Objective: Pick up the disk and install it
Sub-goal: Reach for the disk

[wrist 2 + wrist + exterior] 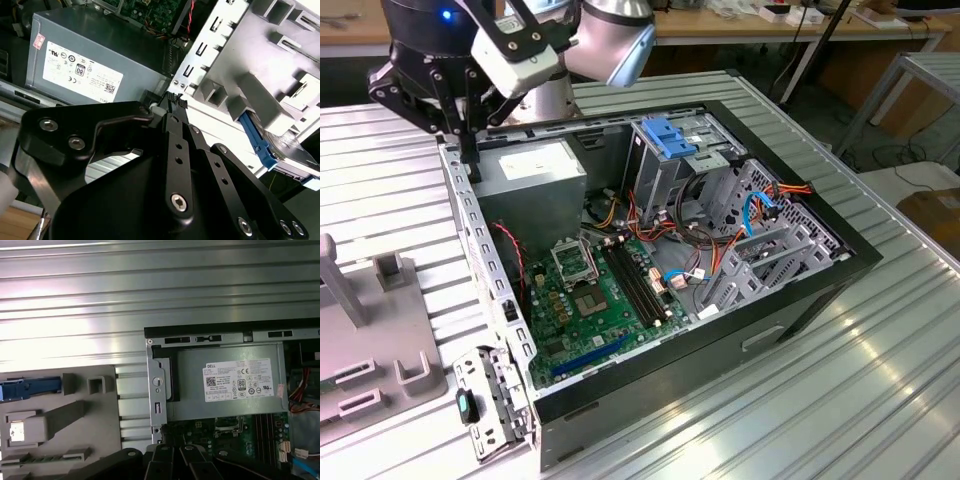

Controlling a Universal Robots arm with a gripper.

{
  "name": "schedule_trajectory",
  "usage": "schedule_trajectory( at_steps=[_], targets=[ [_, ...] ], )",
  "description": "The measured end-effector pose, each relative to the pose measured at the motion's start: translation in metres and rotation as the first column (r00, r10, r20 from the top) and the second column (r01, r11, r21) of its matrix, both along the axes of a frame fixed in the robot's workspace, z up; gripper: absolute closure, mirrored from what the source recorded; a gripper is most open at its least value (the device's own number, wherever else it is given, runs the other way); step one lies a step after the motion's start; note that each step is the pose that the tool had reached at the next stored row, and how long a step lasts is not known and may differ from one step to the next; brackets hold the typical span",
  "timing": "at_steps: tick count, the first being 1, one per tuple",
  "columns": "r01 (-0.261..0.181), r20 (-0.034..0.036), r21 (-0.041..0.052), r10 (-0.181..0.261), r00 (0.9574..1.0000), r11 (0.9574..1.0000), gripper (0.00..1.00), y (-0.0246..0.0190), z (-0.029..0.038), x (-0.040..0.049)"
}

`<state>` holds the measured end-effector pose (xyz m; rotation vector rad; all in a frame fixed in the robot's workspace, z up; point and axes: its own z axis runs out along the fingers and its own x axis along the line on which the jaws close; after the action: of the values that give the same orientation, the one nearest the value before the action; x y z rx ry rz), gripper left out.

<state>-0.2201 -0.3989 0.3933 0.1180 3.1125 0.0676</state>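
The disk (256, 144) rests in a grey fixture tray (280, 65) beside the computer case, its bright blue carrier rail along one side and part of its dark face showing. In the first wrist view the disk's (30, 388) blue rail lies at the tray's (75, 440) edge. My gripper (173, 99) is shut with nothing between its toothed fingertips. It hangs over the case wall by the grey power supply (85, 55), apart from the disk. In the exterior view my gripper (472, 165) points down at the case's (740, 350) back left corner.
The open case holds a power supply (530, 175), a green motherboard (600, 300), a metal drive cage with a light-blue latch (670, 135) and bundled cables (720, 235). The ribbed metal table (880, 390) surrounds it. The fixture tray (380, 350) lies at the exterior view's left.
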Motion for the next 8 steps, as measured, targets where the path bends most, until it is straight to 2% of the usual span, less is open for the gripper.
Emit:
schedule_trajectory(
  at_steps=[3,8],
  targets=[
    [0.000,0.0000,0.0000,0.000,1.0000,1.0000,0.89,0.0000,0.0000,-0.0099],
    [0.000,0.0001,0.0001,0.000,1.0000,1.0000,0.89,0.0000,0.0000,-0.0189]
  ],
)
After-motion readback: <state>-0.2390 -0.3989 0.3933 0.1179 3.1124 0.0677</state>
